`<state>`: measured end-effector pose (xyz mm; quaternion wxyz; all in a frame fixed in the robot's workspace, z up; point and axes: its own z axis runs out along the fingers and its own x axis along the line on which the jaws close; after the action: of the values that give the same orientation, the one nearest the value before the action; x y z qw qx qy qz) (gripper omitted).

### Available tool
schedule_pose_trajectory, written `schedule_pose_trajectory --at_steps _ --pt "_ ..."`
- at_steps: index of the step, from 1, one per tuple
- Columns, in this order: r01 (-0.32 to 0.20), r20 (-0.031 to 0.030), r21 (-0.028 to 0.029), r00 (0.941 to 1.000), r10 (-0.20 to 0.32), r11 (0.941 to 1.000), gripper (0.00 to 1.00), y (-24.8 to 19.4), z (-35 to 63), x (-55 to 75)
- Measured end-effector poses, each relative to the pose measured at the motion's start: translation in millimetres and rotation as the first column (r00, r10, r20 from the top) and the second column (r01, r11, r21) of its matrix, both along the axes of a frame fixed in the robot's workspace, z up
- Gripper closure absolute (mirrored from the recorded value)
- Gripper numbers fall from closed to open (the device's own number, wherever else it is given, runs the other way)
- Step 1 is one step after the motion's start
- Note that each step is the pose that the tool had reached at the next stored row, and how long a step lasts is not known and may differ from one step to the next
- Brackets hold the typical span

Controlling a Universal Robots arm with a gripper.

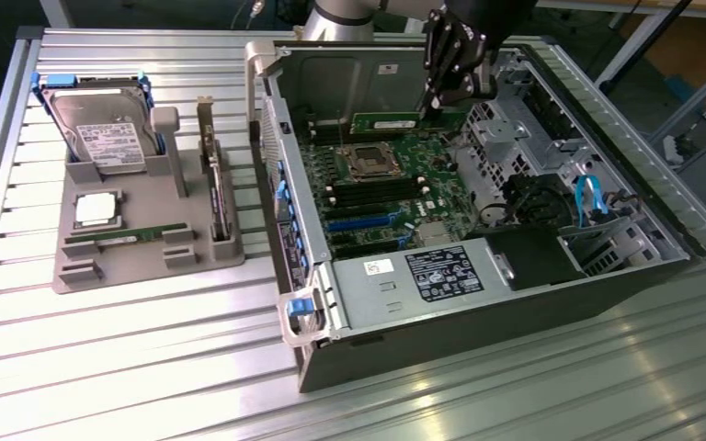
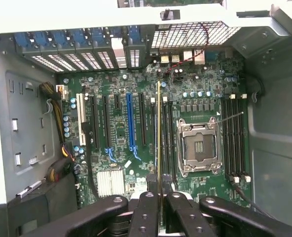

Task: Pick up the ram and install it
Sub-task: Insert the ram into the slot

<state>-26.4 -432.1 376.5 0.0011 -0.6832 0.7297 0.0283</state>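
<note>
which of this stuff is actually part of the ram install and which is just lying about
Part of the job:
- ram, gripped in the tool
- memory slots on the motherboard
- open computer case

Lying about, all on the grey tray:
- hard drive
- processor chip
- expansion card
- second memory stick

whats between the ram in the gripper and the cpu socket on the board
Black memory slots run between the ram, clamped in the gripper, and the cpu socket. The wrist view shows this.
</note>
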Motion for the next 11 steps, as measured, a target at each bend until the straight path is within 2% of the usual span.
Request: schedule_pose_trajectory --at_steps 3,11 --pt "0.000 0.0000 0.0001 1.0000 0.000 1.0000 0.87 0.0 -6.3 0.0" --pt "0.000 0.0000 0.0000 1.0000 0.000 1.0000 0.87 0.0 -35.8 -0.1"
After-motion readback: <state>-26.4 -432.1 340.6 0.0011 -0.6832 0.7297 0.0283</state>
